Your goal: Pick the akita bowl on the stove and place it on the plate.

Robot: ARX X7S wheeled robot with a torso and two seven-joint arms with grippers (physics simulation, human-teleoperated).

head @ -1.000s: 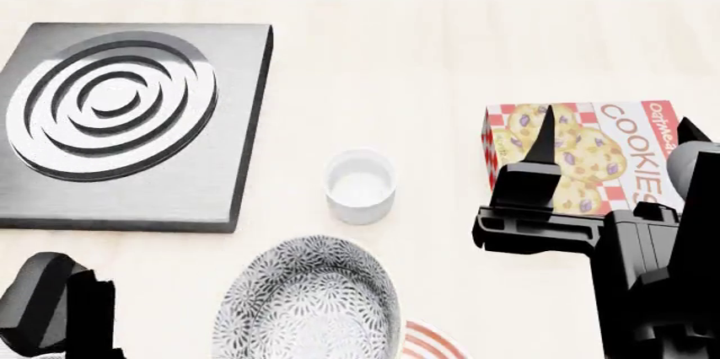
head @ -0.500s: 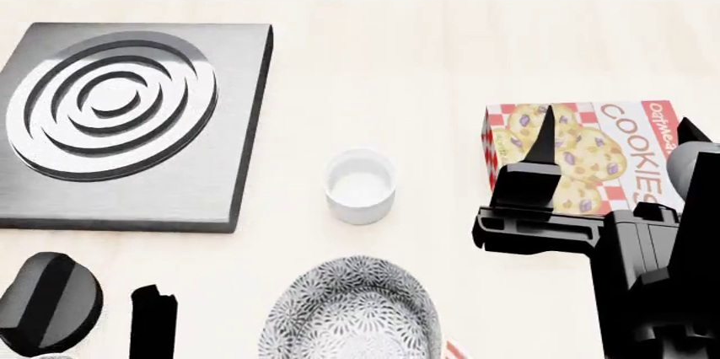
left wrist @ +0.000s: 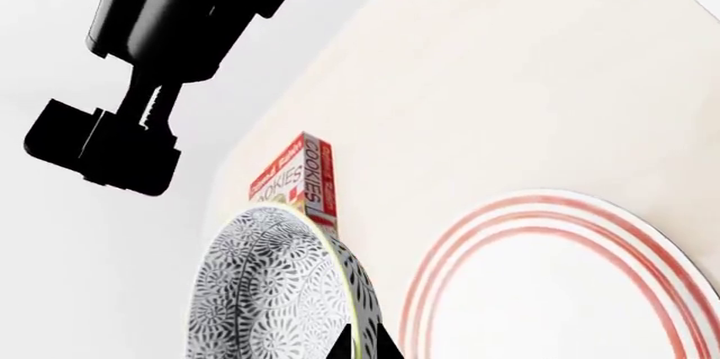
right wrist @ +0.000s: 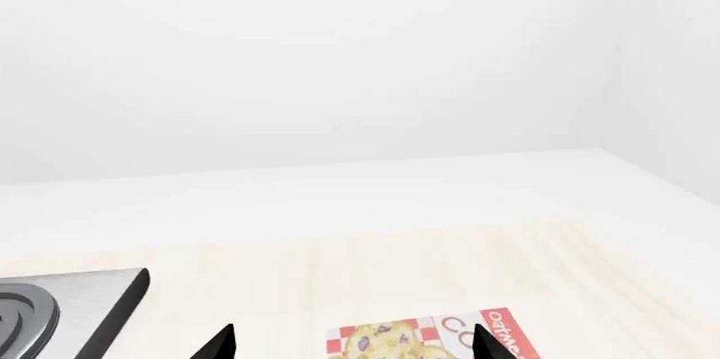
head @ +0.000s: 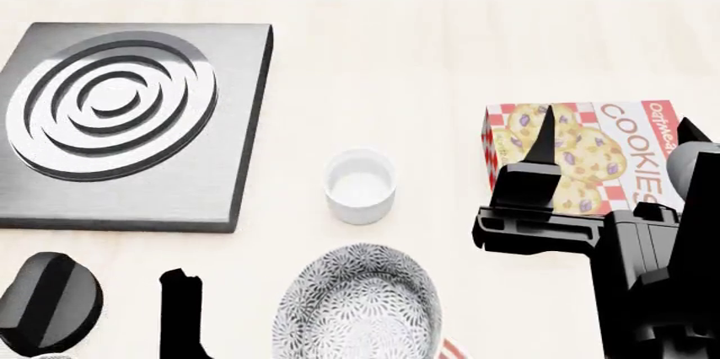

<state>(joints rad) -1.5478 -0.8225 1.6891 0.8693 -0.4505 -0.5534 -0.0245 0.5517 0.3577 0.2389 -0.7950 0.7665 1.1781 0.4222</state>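
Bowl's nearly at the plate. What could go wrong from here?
The bowl hangs tilted beside the plate, not over it; released now, it would likely miss or catch the rim. The left gripper's hold shows only at the bowl's edge, so it may slip. The cookie box is close behind.

Bare worktop [head: 450,64] runs wide between the stove [head: 124,123] and the cookie box [head: 579,157], broken only by a small white cup [head: 360,184] standing alone at its middle. Nearer the robot, the akita bowl [head: 357,304] crowds the lane beside the plate [left wrist: 562,292], whose white face lies uncovered. The right arm [head: 608,241] blocks the box's near side.
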